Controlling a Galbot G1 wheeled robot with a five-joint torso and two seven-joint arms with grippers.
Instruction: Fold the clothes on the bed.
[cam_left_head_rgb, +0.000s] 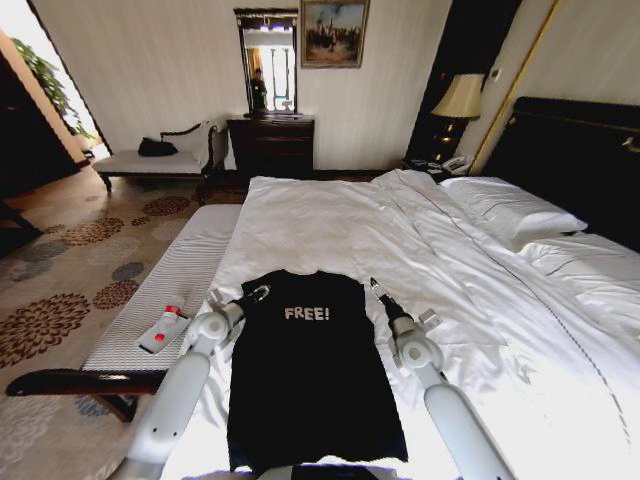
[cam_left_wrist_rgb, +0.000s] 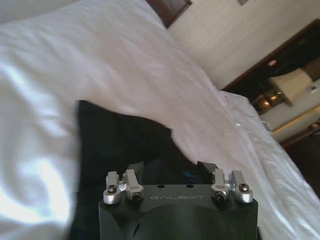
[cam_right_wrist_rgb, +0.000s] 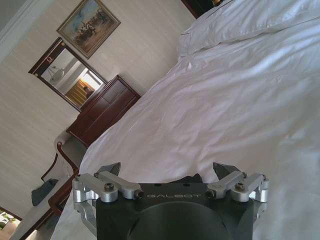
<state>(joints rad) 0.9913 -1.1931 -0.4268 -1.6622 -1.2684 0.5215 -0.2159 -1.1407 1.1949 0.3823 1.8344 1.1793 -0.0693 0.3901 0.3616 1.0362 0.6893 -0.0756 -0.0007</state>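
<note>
The clothes are one black T-shirt (cam_left_head_rgb: 305, 370) with white "FREE!" lettering, lying flat on the bed's white duvet (cam_left_head_rgb: 330, 220) near the front edge, its body spread out at full width. My left gripper (cam_left_head_rgb: 256, 293) is moving at the shirt's left shoulder corner. In the left wrist view the left gripper (cam_left_wrist_rgb: 172, 167) is open, with the black shirt (cam_left_wrist_rgb: 120, 145) just beyond its fingers. My right gripper (cam_left_head_rgb: 377, 288) is at the right shoulder corner. In the right wrist view the right gripper (cam_right_wrist_rgb: 166, 171) is open over the duvet (cam_right_wrist_rgb: 210, 110), with a sliver of the black shirt (cam_right_wrist_rgb: 192, 178) between the fingers.
A striped padded bench (cam_left_head_rgb: 175, 280) runs along the bed's left side, holding a white bottle with a red cap (cam_left_head_rgb: 163, 327). White pillows (cam_left_head_rgb: 510, 205) and a dark headboard (cam_left_head_rgb: 580, 150) are at the right. A dresser (cam_left_head_rgb: 270, 145), a chaise (cam_left_head_rgb: 150, 160) and a lamp (cam_left_head_rgb: 460, 97) stand by the far wall.
</note>
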